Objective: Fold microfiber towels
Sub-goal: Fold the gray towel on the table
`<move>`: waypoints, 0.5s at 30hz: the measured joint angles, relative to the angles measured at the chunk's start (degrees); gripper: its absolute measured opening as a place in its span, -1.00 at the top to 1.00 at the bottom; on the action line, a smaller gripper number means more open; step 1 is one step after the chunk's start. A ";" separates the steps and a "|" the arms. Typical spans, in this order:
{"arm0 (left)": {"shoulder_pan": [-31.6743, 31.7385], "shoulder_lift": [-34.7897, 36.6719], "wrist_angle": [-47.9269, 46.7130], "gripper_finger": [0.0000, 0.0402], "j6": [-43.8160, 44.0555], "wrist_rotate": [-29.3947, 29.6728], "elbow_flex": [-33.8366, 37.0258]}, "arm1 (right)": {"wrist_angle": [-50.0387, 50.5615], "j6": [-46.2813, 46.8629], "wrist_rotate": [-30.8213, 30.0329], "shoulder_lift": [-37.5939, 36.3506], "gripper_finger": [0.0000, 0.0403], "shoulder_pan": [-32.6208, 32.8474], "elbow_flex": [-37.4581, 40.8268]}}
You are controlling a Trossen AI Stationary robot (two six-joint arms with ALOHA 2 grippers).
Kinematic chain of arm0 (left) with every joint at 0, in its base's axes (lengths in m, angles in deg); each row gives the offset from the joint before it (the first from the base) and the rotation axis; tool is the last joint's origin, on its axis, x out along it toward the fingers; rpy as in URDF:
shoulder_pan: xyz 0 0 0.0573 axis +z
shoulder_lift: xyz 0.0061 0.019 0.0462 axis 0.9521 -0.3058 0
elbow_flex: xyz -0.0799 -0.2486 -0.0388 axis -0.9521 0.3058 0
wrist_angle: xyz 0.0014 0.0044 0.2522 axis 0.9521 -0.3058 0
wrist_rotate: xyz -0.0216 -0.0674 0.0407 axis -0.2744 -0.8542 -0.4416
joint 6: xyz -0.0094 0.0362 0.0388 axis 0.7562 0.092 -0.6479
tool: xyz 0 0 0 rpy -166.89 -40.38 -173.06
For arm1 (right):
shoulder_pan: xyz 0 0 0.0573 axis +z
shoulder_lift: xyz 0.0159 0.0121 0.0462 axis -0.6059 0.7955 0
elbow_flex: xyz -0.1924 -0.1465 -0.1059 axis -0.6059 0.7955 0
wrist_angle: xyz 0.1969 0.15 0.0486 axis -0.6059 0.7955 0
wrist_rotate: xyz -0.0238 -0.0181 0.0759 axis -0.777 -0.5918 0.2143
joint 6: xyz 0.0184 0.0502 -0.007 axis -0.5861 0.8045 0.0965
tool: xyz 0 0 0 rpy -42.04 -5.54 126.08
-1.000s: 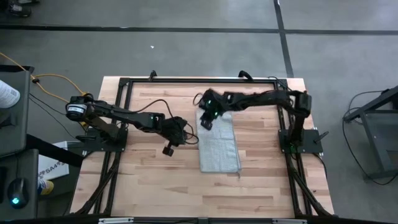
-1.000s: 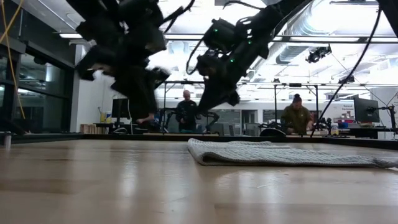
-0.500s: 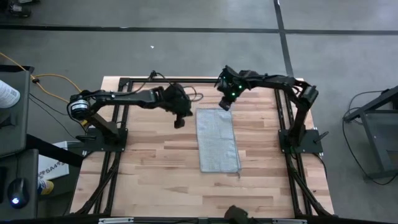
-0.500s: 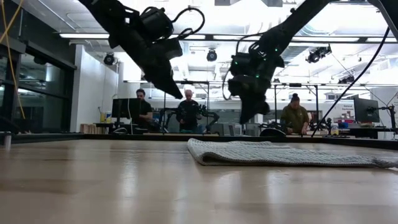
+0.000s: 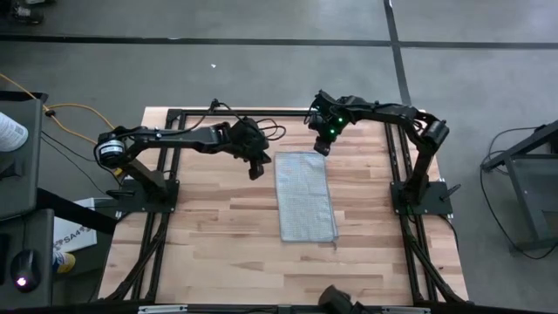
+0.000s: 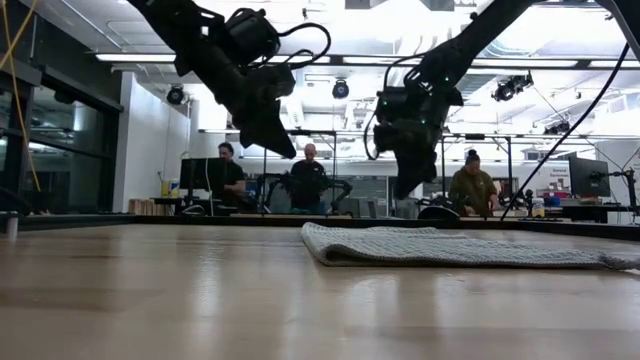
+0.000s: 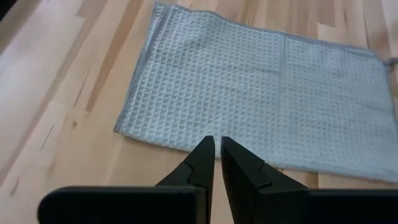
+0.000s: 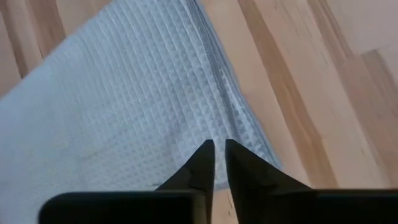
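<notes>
Tabletop [image 5: 227,227]: towel [image 5: 305,196] flat; both end effectors nearly closed, empty.

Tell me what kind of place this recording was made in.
Most likely a robotics lab or open workshop. The wooden table stands on a bare concrete floor, and the low view shows exposed ceiling ducting and people seated at desks with monitors behind the folded towel.

Wooden table [image 5: 218,235] (folded towel [image 5: 305,196] atop)
</notes>
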 joint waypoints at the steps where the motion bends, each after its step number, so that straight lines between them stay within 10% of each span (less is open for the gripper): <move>1: 0.00 0.00 0.14 0.85 0.98 0.19 0.01 | 0.33 -0.43 -0.42 0.00 0.80 -0.08 0.00; 15: 0.02 -0.50 3.50 0.85 2.86 -0.83 0.04 | 1.79 -3.96 -5.58 0.02 0.46 -0.44 0.00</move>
